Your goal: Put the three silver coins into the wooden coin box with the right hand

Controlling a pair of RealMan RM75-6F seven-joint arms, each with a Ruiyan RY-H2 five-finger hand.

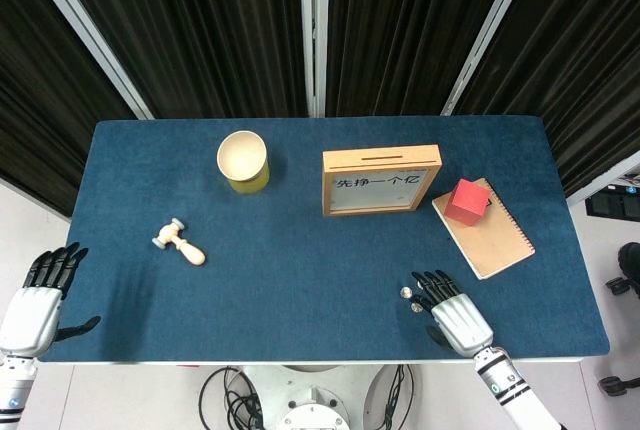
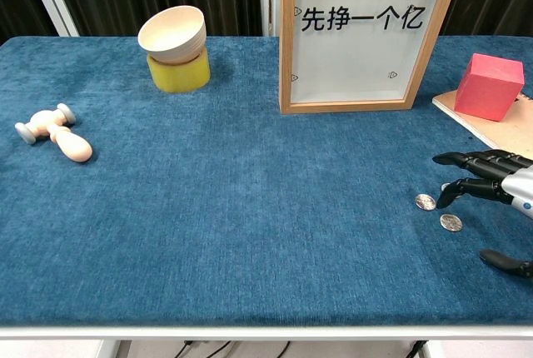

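**Right hand spread over the silver coins, none yet lifted**

While the blue table (image 1: 300, 290) fills both views, the biggest thing standing on it is the wooden coin box (image 1: 380, 180), upright at centre-back with a slot along its top edge and printed characters on its pale front panel. To its right a brown notebook (image 1: 495, 240) lies flat, and a red cube (image 1: 465, 201) sits on the notebook's far corner. Left of the box stands a yellow cylinder (image 1: 243, 160) with a cream bowl on top. A small wooden mallet (image 1: 180, 242) lies on its side toward the left of the table.

Near the front right edge, the right hand (image 1: 448, 308) lies low over the cloth, palm down, fingers stretched apart and holding nothing. The left hand (image 1: 40, 290) hovers off the table's left front corner, its fingers likewise loose and empty.

Smallest are the silver coins (image 2: 439, 212), flat on the cloth well in front of the box. Two show plainly in the chest view, just beside the right hand's fingertips (image 2: 442, 201); the third is mostly hidden behind those fingers, and whether any finger touches a coin cannot be told.
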